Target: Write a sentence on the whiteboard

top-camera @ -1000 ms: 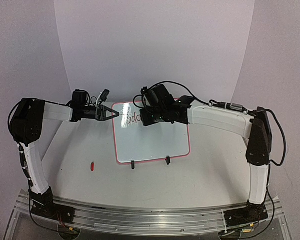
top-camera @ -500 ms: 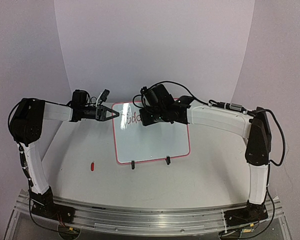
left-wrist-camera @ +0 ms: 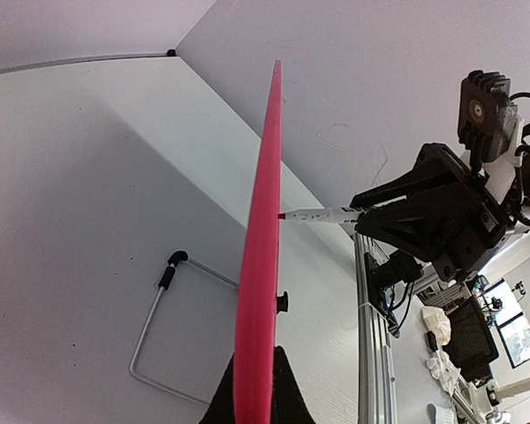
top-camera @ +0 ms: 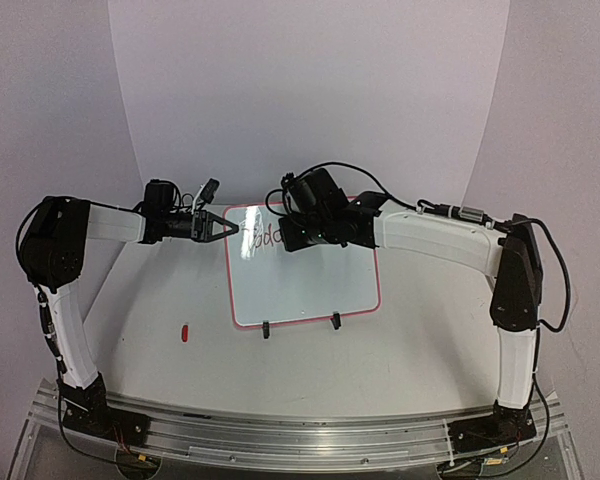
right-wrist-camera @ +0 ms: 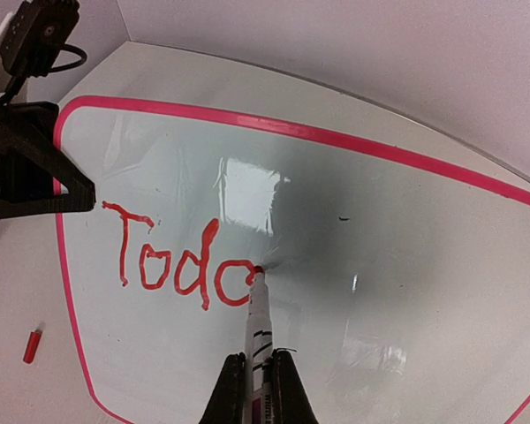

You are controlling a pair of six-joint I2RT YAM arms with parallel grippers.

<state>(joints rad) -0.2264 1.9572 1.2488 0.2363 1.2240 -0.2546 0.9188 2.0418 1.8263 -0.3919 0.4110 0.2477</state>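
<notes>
The whiteboard [top-camera: 310, 285] stands tilted on two black clip feet at the table's middle, its pink frame edge-on in the left wrist view [left-wrist-camera: 261, 265]. My left gripper [top-camera: 228, 228] is shut on the board's upper left edge, also in the left wrist view [left-wrist-camera: 256, 397]. My right gripper [right-wrist-camera: 258, 389] is shut on a white marker [right-wrist-camera: 258, 327] whose red tip touches the board. The sentence [right-wrist-camera: 177, 261] reads "Toda" in red, the last letter still open at the tip. It shows small in the top view [top-camera: 267, 238].
A red marker cap [top-camera: 184, 332] lies on the table left of the board, also in the right wrist view [right-wrist-camera: 32, 346]. A wire stand [left-wrist-camera: 163, 327] props the board from behind. The curved white backdrop rises behind the board.
The right gripper has held still at the board, at the fourth letter. The left arm and board have not moved.
</notes>
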